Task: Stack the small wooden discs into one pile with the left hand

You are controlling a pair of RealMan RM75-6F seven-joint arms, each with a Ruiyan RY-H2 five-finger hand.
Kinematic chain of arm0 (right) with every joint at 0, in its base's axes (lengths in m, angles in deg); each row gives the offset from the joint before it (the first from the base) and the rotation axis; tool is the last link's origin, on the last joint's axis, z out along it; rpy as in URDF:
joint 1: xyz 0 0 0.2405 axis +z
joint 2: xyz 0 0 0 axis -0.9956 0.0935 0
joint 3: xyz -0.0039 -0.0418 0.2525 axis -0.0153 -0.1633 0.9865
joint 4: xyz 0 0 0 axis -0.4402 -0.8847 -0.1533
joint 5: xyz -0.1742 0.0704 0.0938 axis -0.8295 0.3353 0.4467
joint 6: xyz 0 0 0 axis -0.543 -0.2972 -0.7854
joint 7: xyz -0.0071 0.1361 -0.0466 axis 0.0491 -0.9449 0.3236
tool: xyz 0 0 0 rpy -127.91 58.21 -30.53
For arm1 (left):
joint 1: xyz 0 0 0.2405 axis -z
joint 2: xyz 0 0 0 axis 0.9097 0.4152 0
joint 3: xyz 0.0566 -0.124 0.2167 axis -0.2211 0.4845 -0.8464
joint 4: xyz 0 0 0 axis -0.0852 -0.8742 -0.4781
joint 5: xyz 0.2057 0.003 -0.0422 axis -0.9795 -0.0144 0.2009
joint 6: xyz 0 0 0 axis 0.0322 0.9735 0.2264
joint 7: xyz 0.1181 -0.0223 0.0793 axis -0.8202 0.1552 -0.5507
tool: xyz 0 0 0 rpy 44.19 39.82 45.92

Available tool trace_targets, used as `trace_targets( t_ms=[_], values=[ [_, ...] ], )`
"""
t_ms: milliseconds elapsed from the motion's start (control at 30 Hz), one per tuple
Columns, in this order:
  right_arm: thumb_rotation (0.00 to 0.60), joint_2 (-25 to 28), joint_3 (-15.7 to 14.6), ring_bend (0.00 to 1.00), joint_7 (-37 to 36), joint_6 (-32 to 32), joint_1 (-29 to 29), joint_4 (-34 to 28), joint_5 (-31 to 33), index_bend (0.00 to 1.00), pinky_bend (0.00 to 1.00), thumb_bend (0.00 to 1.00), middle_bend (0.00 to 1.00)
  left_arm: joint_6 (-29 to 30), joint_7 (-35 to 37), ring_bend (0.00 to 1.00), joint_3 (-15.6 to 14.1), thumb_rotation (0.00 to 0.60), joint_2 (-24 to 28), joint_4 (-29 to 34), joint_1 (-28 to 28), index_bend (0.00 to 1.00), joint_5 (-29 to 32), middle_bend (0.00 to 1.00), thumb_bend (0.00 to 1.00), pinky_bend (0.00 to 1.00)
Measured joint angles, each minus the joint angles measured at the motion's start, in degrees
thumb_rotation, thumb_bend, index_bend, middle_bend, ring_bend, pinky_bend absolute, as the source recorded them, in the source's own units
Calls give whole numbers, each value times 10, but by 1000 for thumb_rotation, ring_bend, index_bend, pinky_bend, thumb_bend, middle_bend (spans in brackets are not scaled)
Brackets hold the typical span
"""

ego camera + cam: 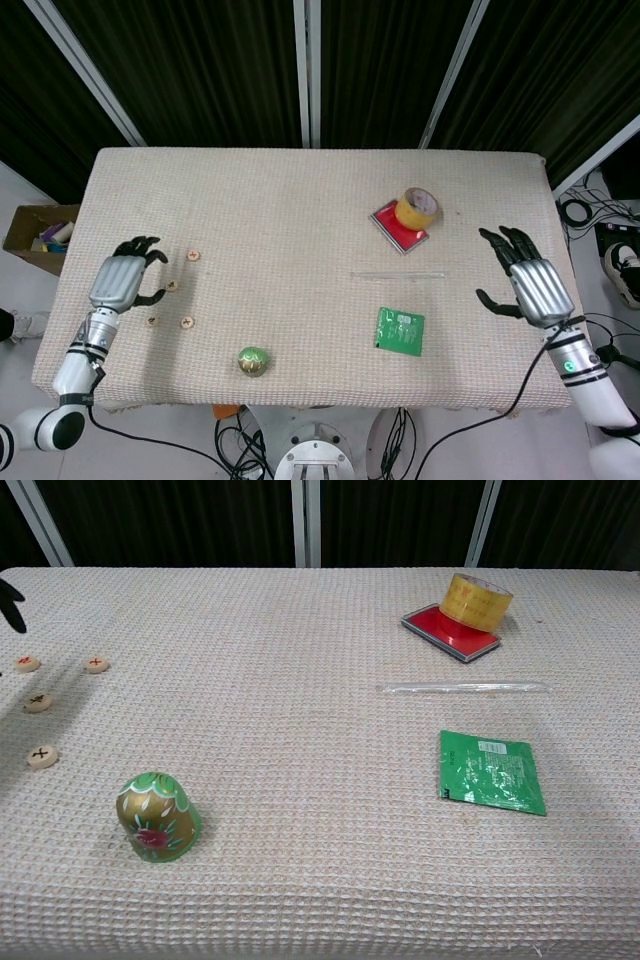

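Note:
Several small wooden discs lie flat and apart at the table's left: one (193,255) farthest back, one (172,285) in the middle, and two (152,321) (186,322) nearer the front. The chest view shows them with dark marks on top (96,664) (27,663) (37,702) (42,756). My left hand (120,278) hovers just left of the discs, fingers apart and holding nothing; only a dark fingertip (10,605) reaches into the chest view. My right hand (530,285) is spread near the table's right edge, empty, and shows in the head view only.
A green-and-gold painted dome (253,361) (157,816) stands near the front, right of the discs. A yellow tape roll (417,207) rests on a red tray (395,228). A clear rod (398,274) and a green packet (401,330) lie centre-right. A cardboard box (35,235) sits beyond the left edge.

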Motion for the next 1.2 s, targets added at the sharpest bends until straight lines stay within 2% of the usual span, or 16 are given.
trace_targets(
  t_ms=[133, 267, 467, 700, 1033, 1200],
  values=[
    [600, 24, -28, 0, -6, 50, -44, -3, -37, 0, 0, 254, 152, -8, 17, 89, -5, 600, -18, -17, -5, 372, 1, 136, 261, 145],
    [600, 25, -39, 0, 8, 45, -50, -8, -44, 0, 0, 254, 152, -7, 28, 89, -6, 600, -44, -46, -8, 380, -3, 136, 262, 145],
    [600, 14, -38, 0, 26, 32, -46, -13, -44, 0, 0, 254, 152, -12, 37, 89, -1, 600, -75, -82, -4, 397, -6, 136, 274, 145],
    [600, 6, -35, 0, 41, 20, -40, -12, -38, 0, 0, 254, 152, -35, 23, 89, 5, 600, -109, -132, 4, 408, 19, 136, 332, 145],
    [600, -1, -35, 0, 38, 13, -40, -7, -34, 0, 0, 254, 152, -54, 17, 89, 10, 600, -118, -153, 5, 413, 35, 136, 344, 145],
    [600, -1, -35, 0, 36, 16, -42, -6, -34, 0, 0, 254, 152, -52, 17, 89, 12, 600, -128, -166, 6, 464, 32, 142, 351, 145]
  ],
)
